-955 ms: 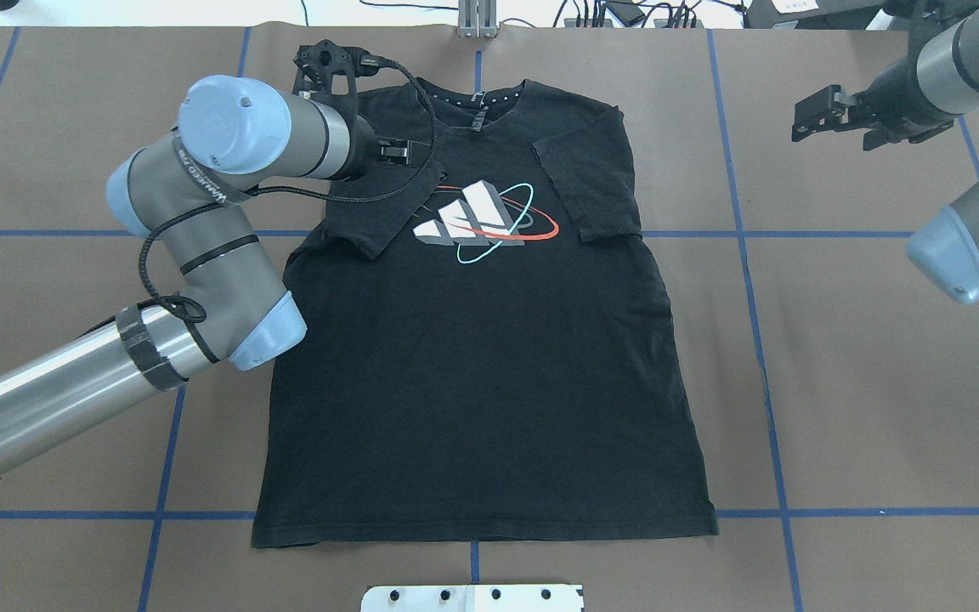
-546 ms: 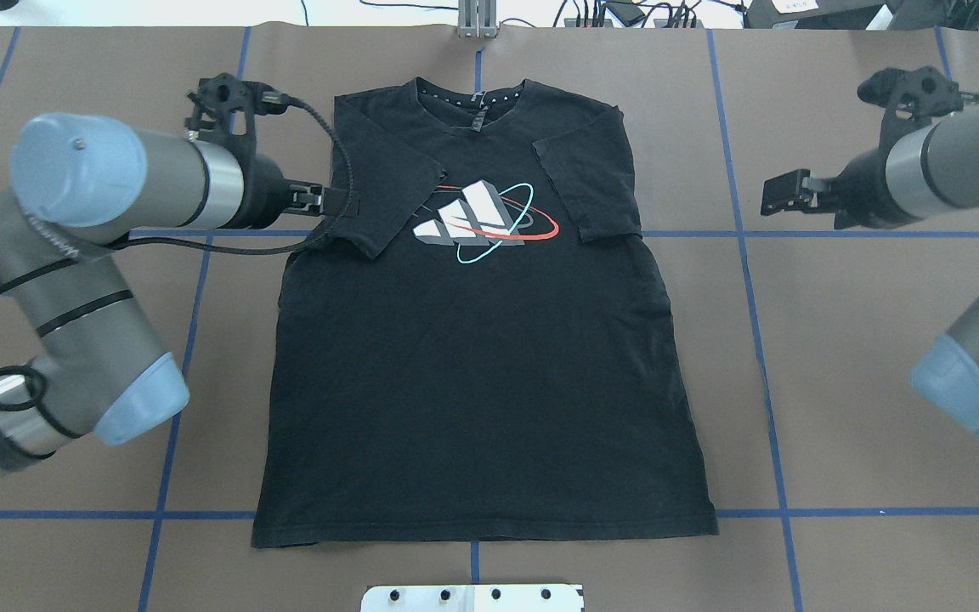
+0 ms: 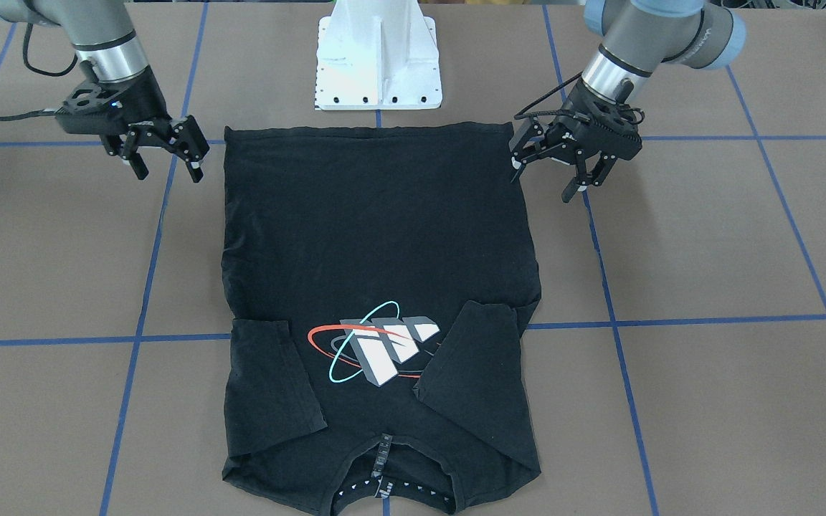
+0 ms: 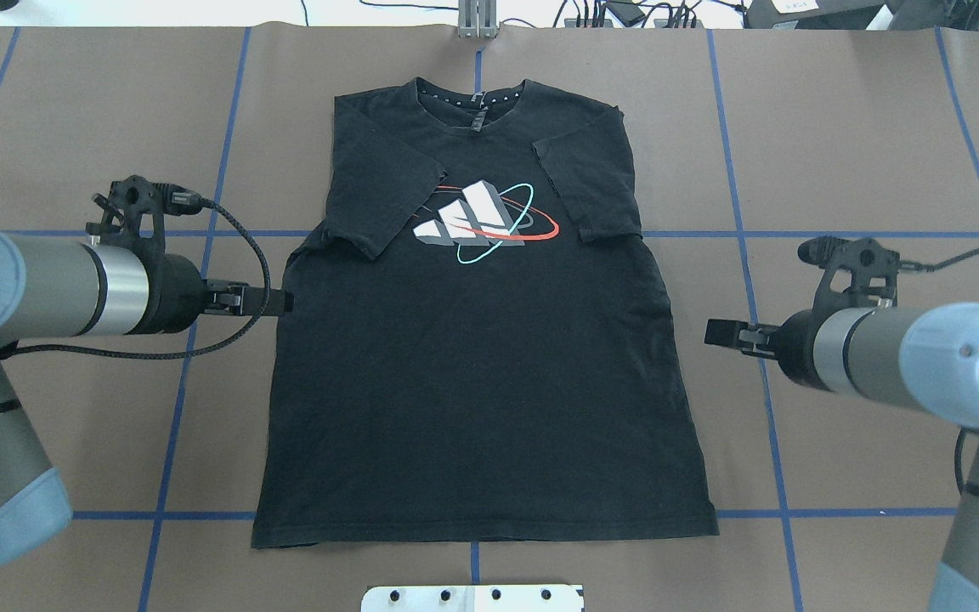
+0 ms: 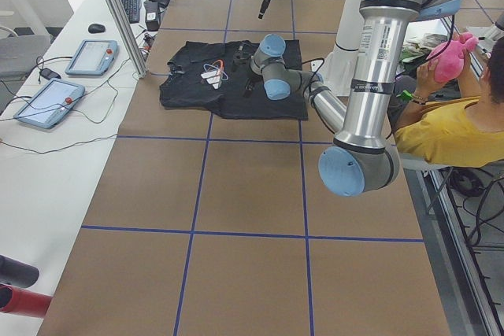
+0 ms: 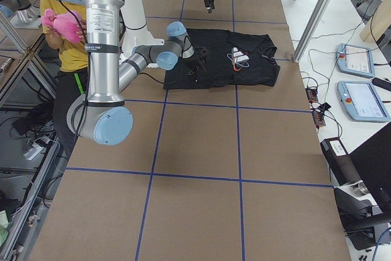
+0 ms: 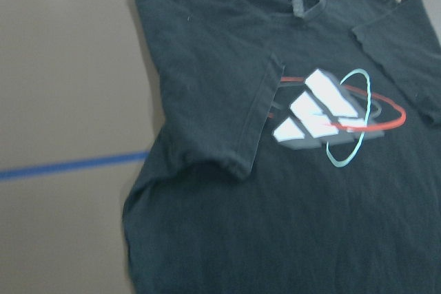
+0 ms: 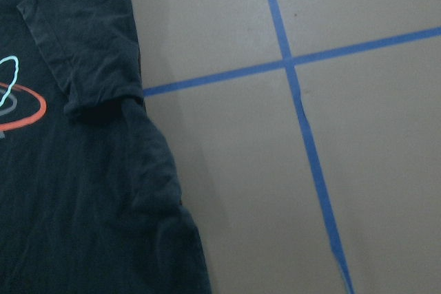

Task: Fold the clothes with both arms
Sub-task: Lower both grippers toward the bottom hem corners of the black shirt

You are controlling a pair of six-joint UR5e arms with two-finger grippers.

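1. Overhead exterior view, far left: the left arm (image 4: 56,285) reaches in level over the bench (image 4: 863,127), its black cable looping under the wrist.
2. The left end effector (image 4: 283,301) sits at the left edge of the T-shirt (image 4: 472,382), about halfway down the side seam as seen from above. In the front-facing view it (image 3: 549,175) hangs by the hem corner with its fingers spread apart and nothing between them. It does not touch the cloth.
3. Centre: the black T-shirt lies flat on the bench, graphic side up, collar (image 4: 472,98) away from the robot and hem toward the white mounting plate (image 4: 472,597).
4. The left-side sleeve (image 4: 383,204) is folded inward over the chest, its cuff overlapping the edge of the graphic (image 4: 481,223). The right-side sleeve (image 4: 583,187) is folded in too and stops just beside the graphic.
5. The body below the sleeves is unfolded, and the hem lies along a blue tape line (image 4: 838,512).
6. Right: the right end effector (image 4: 715,331) is off the shirt's right edge, bare bench between them. From the front it (image 3: 168,166) shows fingers apart, empty.
7. Far right: the right arm (image 4: 923,361) comes in level, mirroring the left.
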